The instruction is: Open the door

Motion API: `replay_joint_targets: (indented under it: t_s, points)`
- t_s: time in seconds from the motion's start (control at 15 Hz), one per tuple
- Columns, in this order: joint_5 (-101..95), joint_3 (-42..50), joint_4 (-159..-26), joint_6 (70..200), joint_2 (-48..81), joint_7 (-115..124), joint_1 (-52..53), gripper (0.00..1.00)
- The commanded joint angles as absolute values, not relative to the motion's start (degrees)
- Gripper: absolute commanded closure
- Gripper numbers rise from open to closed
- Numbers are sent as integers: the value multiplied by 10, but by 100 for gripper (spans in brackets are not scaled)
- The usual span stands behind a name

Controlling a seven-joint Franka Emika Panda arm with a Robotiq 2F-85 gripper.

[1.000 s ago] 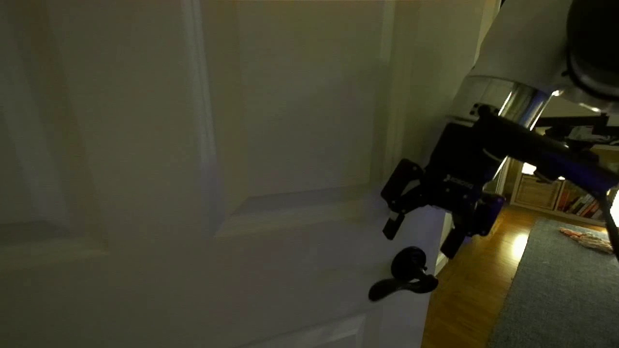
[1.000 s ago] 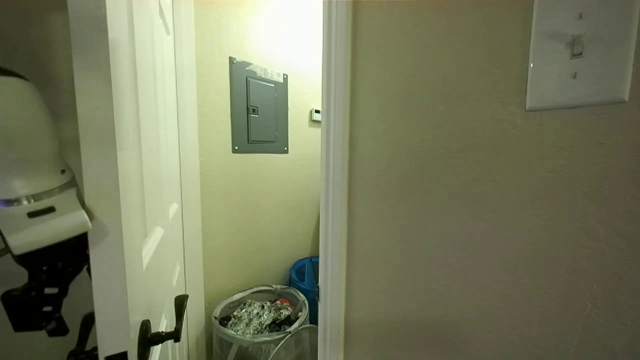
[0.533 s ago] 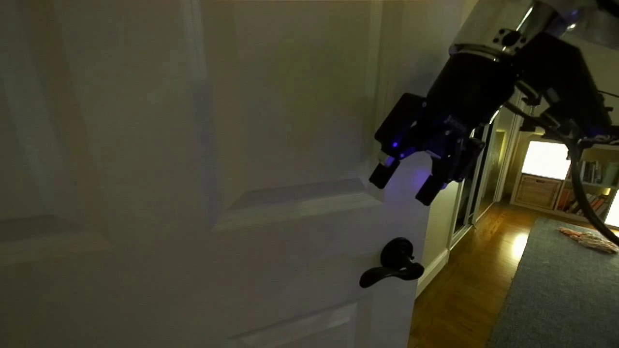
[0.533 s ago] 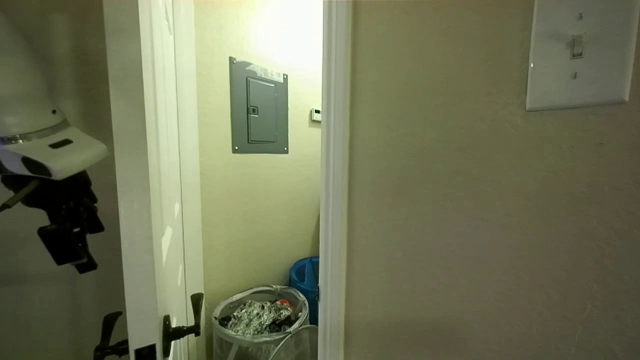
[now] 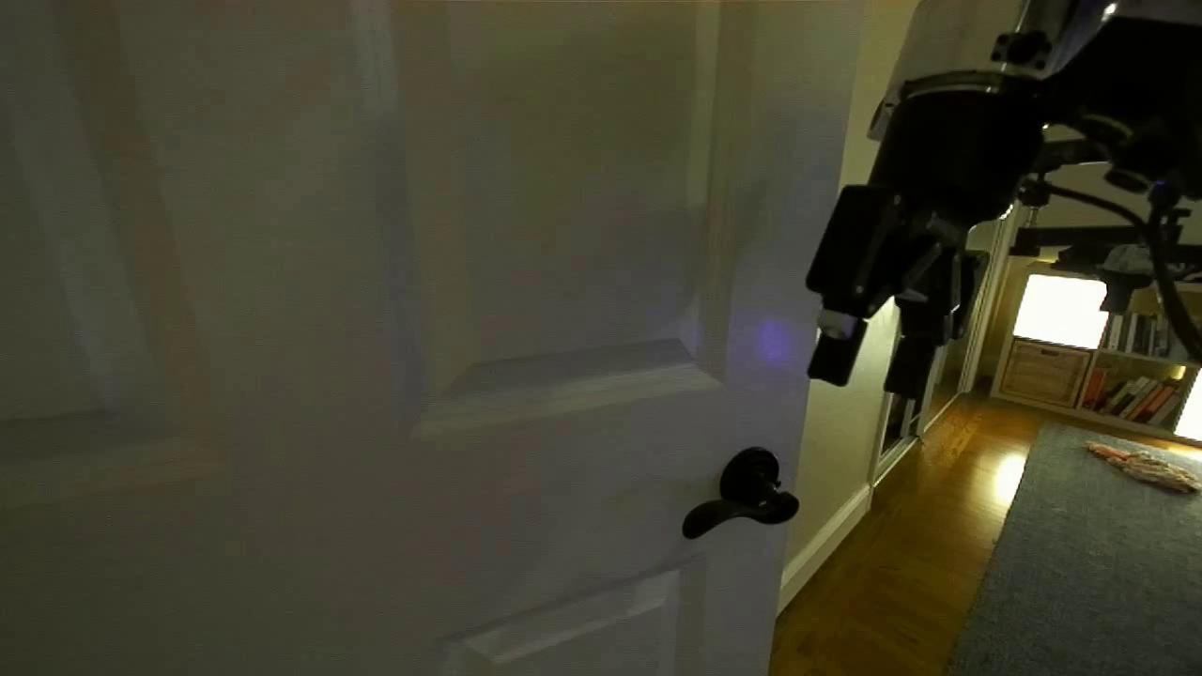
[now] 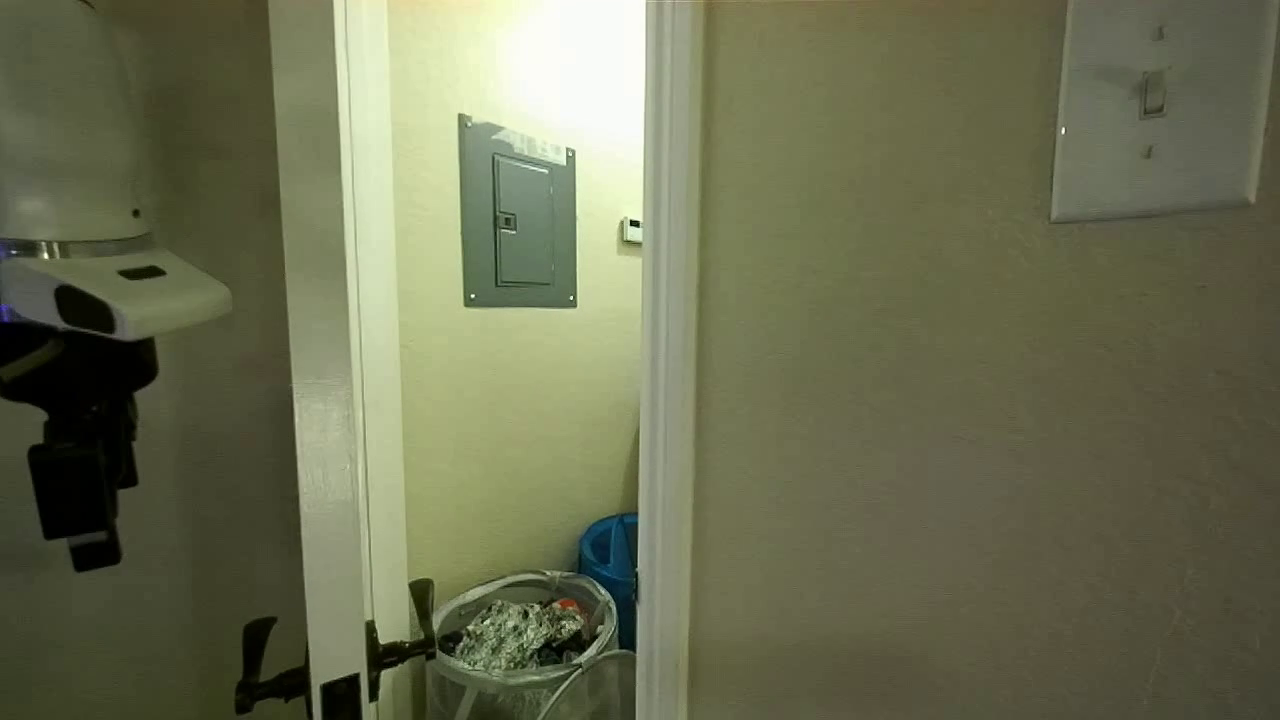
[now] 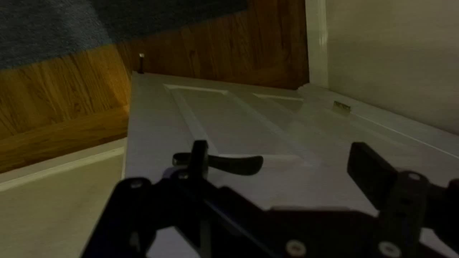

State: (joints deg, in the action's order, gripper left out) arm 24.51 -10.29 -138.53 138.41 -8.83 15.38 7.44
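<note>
Well, door (image 5: 441,338) beside jaws (parted), lever handle (image 5: 749,481) below.

White panelled door (image 5: 404,329), dark lever handle (image 5: 744,507), parted jaws pointing down, grey rug (image 5: 1080,563)

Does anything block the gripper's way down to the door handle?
Nothing visible does. In both exterior views the gripper hangs higher than the lever handle on its side of the door, with no object between them. In the wrist view, only one of its own jaws covers part of the handle.
</note>
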Motion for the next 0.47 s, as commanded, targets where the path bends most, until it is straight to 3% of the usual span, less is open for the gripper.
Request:
replay_joint_targets:
  t_s: [0.0,0.4]
  points:
    - [197,-91,-1383,1294,-116,182,70,0]
    - [187,-88,-1375,1279,-99,172,74,0]
